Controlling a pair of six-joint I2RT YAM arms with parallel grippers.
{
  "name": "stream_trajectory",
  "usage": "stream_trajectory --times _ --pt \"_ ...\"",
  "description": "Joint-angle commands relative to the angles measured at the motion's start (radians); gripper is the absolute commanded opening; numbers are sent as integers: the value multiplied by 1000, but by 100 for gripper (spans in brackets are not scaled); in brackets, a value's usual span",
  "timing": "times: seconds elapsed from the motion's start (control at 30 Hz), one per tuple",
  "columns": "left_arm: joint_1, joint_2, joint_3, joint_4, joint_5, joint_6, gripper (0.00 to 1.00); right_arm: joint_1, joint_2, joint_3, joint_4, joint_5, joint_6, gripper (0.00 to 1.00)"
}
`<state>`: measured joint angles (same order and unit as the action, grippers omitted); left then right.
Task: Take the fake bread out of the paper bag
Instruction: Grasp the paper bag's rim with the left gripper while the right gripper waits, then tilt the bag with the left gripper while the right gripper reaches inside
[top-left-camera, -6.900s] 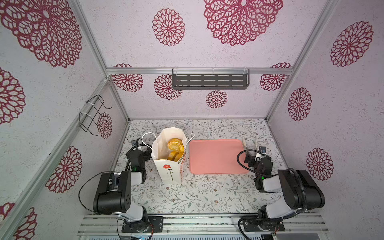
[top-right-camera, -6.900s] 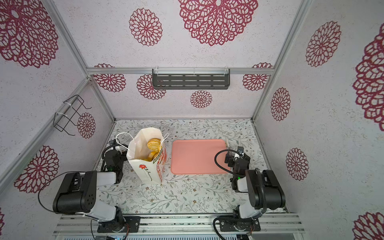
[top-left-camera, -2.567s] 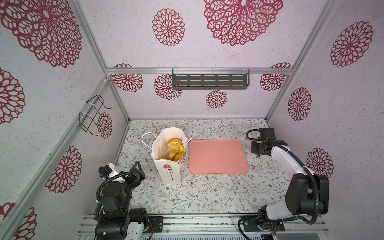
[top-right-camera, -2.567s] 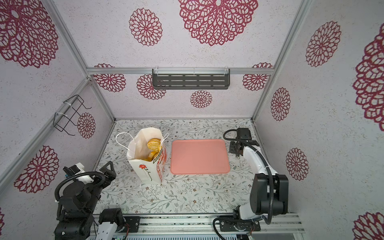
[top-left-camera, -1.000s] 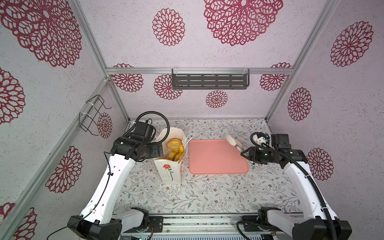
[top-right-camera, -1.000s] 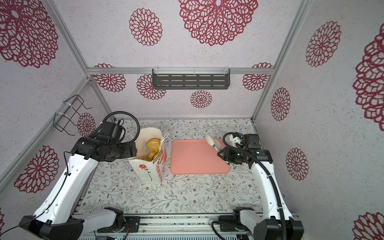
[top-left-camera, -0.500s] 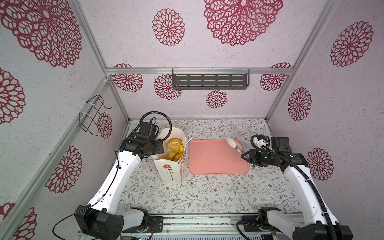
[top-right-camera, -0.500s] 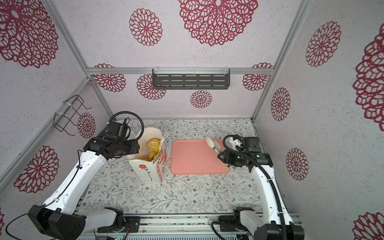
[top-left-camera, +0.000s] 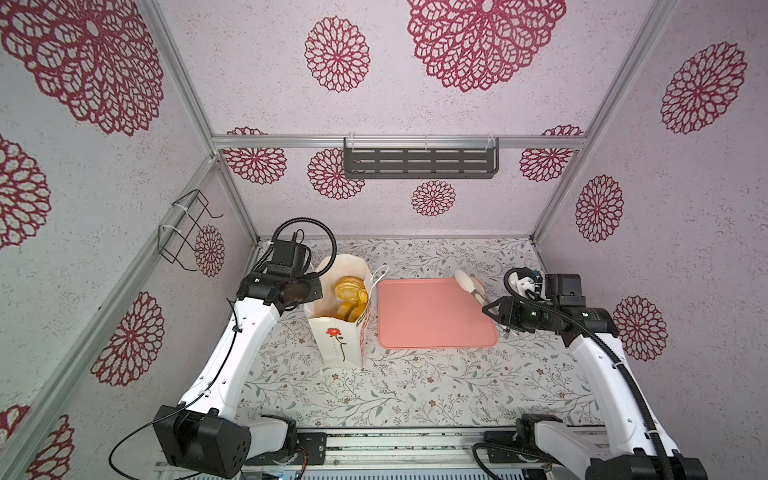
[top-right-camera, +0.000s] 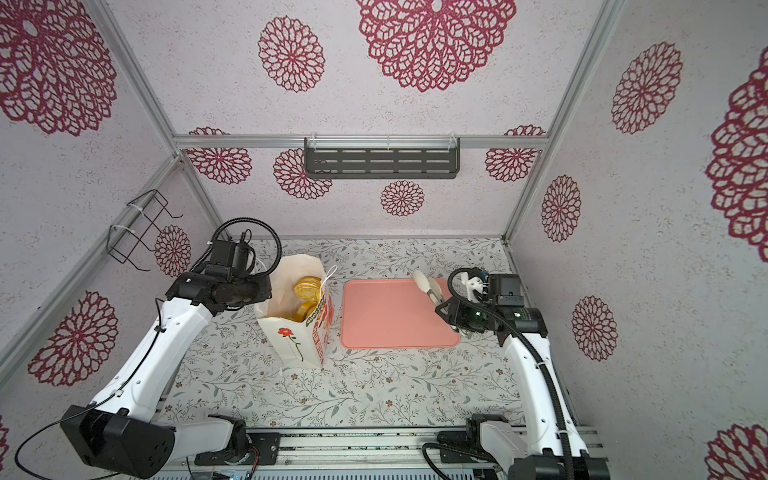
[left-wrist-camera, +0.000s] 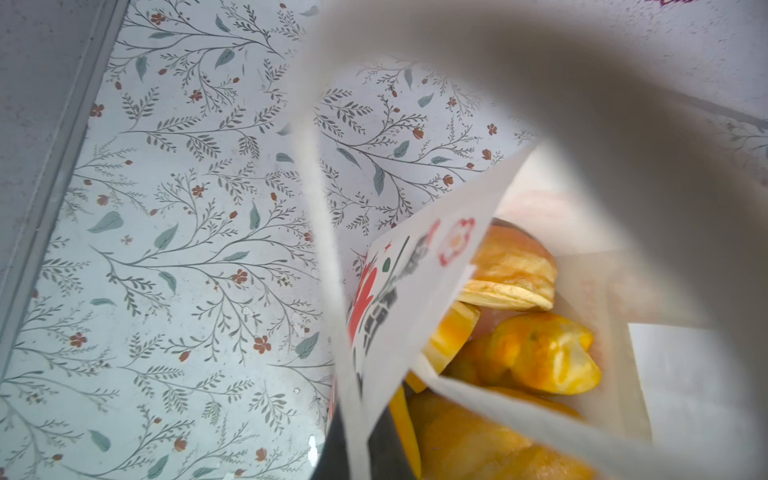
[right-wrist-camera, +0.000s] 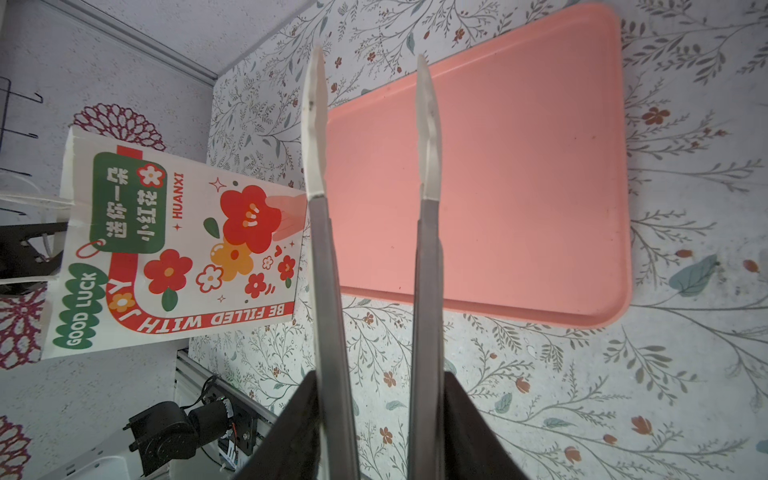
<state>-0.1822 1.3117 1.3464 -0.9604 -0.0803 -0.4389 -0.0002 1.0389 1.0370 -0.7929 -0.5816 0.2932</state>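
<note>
Twin overhead views; two close wrist views

fake bread (top-left-camera: 348, 296) in paper bag (top-left-camera: 340, 345) | tray (top-left-camera: 432, 316) right of bag | both on table (top-left-camera: 415, 386)

One paper bag (top-left-camera: 341, 332) stands on the floral table (top-left-camera: 415, 386), and beside it lies one pink tray (top-left-camera: 432, 316). Inside the bag's mouth about four pieces of fake bread (top-left-camera: 348, 289) show in both top views; any deeper ones are hidden, so the full count cannot be told. Two robot arms are in view. One dark shelf (top-left-camera: 419, 163) and one wire rack (top-left-camera: 185, 232) hang on the walls.
</note>
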Motion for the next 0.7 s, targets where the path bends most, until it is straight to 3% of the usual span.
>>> stream_trajectory --times 0.0,0.17,0.4,0.67 --pt "24 4 41 64 -75 17 0 0 -35 4 56 -44 42 44" --pt "58 33 95 126 -130 81 0 28 -44 -5 85 -49 75 43" --pt "56 53 108 305 -273 295 0 127 -95 -49 166 -14 151 42" --pt "14 40 -12 469 -224 532 0 282 -78 1 189 33 215 42"
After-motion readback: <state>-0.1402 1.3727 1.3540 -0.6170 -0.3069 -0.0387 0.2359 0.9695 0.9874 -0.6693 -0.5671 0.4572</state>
